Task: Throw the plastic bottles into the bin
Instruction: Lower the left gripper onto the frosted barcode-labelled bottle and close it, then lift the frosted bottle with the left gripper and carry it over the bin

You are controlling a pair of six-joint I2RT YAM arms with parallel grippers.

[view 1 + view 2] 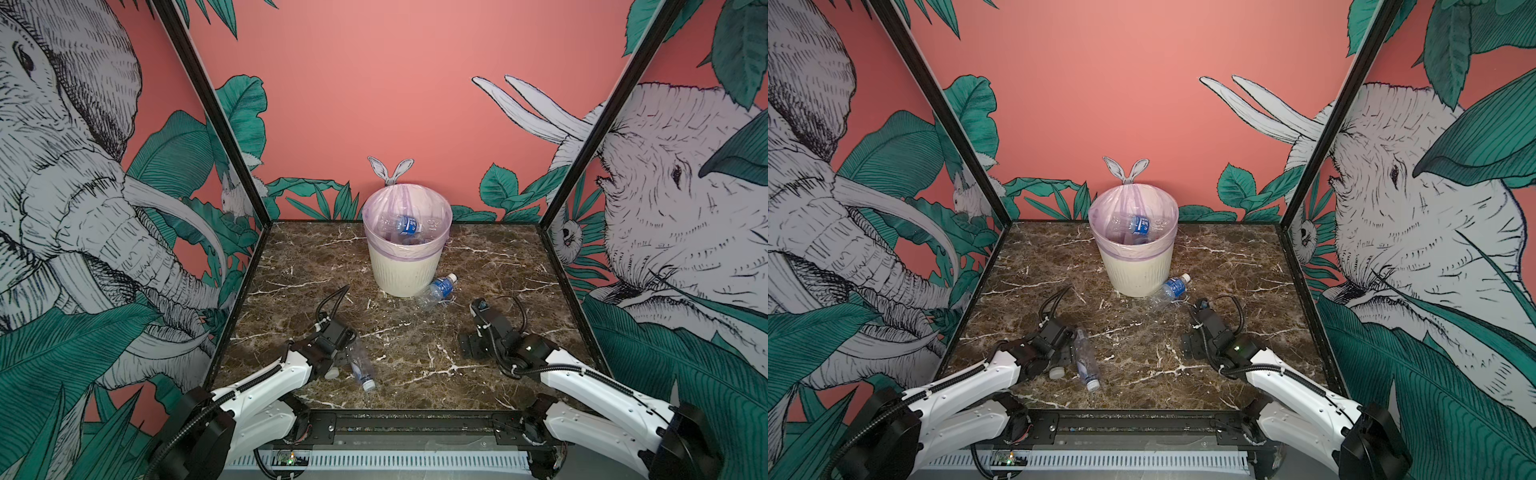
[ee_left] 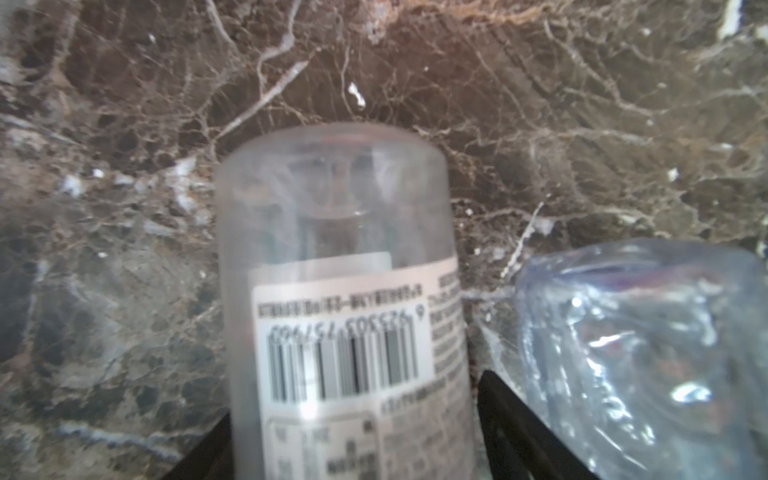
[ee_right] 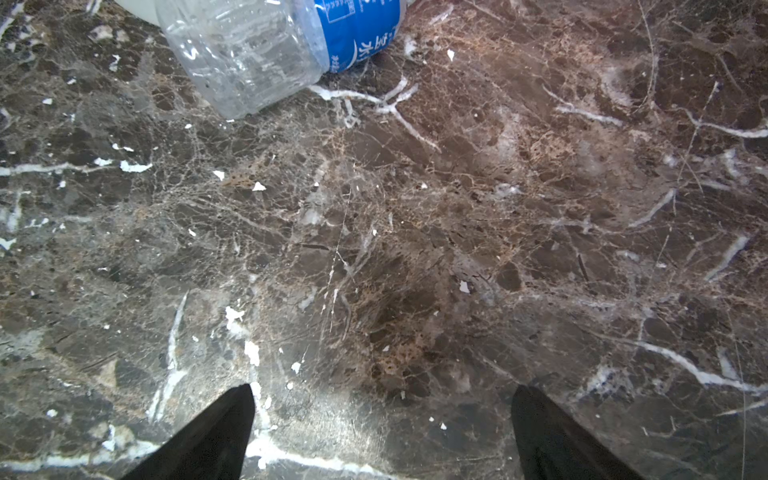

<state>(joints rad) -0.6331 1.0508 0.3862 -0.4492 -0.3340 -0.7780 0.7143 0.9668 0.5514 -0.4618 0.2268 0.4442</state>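
Down at the near edge, the left hand [image 2: 355,395] is partly open around a barcode-labelled bottle [image 2: 340,291], low over the surface [image 1: 415,340], not yet on its way. A crumpled clear bottle [image 1: 360,365] lies just beside that hand, so it crowds the grip and waits its turn. Across the middle, the right hand [image 3: 382,388] is spread wide and empty over bare marble. Further out, a blue-labelled bottle [image 1: 438,289] lies against the foot of the bin [image 1: 395,270]. Inside the bin, several bottles [image 1: 407,226] are already down. By my count three are left, and the tall rim is the hurdle each must clear.
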